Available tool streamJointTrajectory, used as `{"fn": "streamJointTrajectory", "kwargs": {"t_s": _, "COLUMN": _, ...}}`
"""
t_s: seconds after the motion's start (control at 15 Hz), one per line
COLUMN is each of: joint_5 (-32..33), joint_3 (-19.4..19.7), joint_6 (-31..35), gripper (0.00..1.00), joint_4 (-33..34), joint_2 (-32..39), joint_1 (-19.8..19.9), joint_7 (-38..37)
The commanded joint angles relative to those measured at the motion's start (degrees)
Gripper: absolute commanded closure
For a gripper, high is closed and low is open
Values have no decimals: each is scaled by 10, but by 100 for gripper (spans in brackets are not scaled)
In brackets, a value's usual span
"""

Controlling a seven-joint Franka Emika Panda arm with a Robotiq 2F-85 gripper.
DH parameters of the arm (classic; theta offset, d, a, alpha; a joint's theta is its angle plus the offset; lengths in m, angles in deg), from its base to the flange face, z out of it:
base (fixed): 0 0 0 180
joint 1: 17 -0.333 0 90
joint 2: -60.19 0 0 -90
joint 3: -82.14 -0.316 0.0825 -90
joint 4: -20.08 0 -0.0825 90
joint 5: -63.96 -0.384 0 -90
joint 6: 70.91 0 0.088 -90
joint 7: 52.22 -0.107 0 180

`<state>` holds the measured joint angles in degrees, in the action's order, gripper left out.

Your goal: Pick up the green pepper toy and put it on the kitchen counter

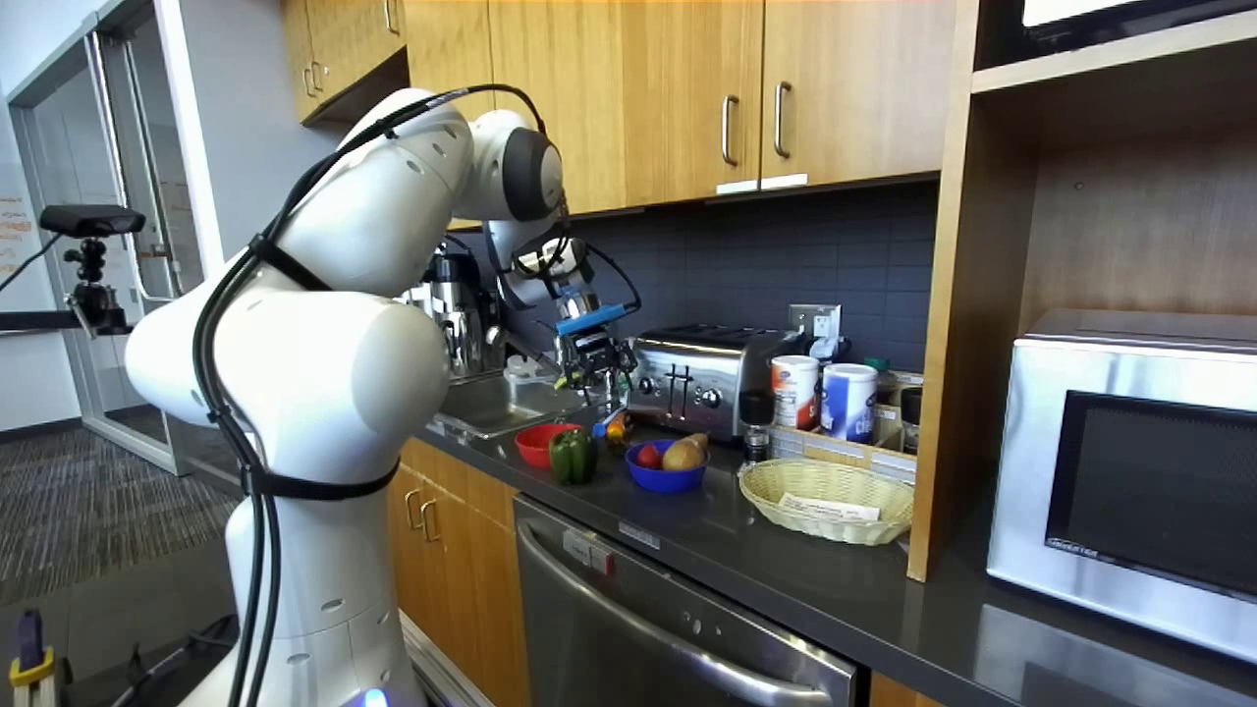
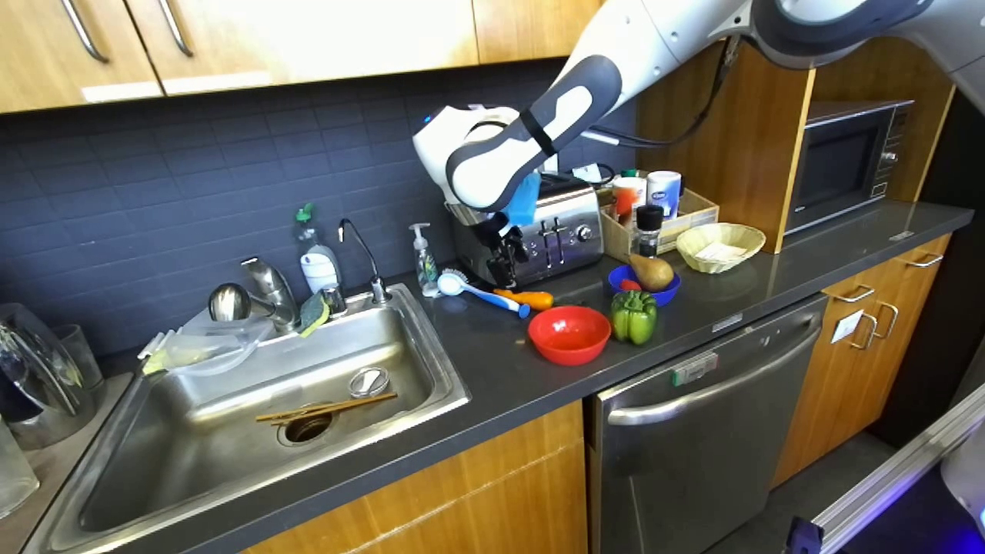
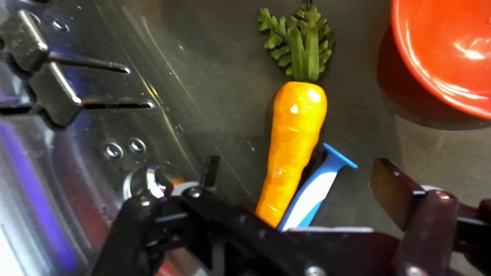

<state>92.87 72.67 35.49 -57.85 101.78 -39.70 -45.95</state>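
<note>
Can see one green pepper toy [image 2: 633, 317] upright on the kitchen counter [image 2: 500, 381], right of centre in an exterior view; visible to both exterior views alone. Cannot tell whether touching the red bowl [image 2: 569, 336] or just beside.

Can count two bowls in both exterior views, red and blue, with one red piece [image 1: 649, 456] and one brown pear-shaped piece [image 1: 684, 453] inside the blue bowl [image 1: 666, 480]. From the wrist, can count one, red, cut off at the upper right.

Can make out the gripper [image 3: 301, 184] low in the wrist view, with jaws released and spread wide. Between them in that frame, see one carrot [image 3: 295, 142] and, just beside, one blue-and-white dish brush [image 3: 317, 191]. Get the leafy carrot top [image 3: 306, 50] clearly from the wrist view, the brush's head [image 2: 452, 283] from an exterior view, near the centre.

Can find one toaster [image 1: 715, 371] in all three views. Farther out, can count two canisters [image 1: 848, 401], one wicker basket [image 1: 845, 530] and one microwave [image 1: 1149, 481], toward the right in both exterior views. Only in an exterior view, lower left, can see wooden sticks [image 2: 346, 405], too close together to count, in the one sink [image 2: 192, 446]. Only in an exterior view, far left, can see one camera [image 1: 90, 220] on a mount.
</note>
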Motion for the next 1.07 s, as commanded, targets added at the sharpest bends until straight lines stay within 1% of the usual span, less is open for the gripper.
{"fn": "streamJointTrajectory", "kwargs": {"t_s": 0.0, "joint_5": -19, "joint_3": 5, "joint_6": 19, "gripper": 0, "joint_4": -21, "joint_2": -11, "joint_1": 12, "joint_7": 22}}
{"fn": "streamJointTrajectory", "kwargs": {"t_s": 0.4, "joint_5": -30, "joint_3": 10, "joint_6": 23, "gripper": 0, "joint_4": -36, "joint_2": -4, "joint_1": 30, "joint_7": 30}}
{"fn": "streamJointTrajectory", "kwargs": {"t_s": 1.0, "joint_5": -31, "joint_3": 15, "joint_6": 15, "gripper": 0, "joint_4": -64, "joint_2": 9, "joint_1": 34, "joint_7": 31}}
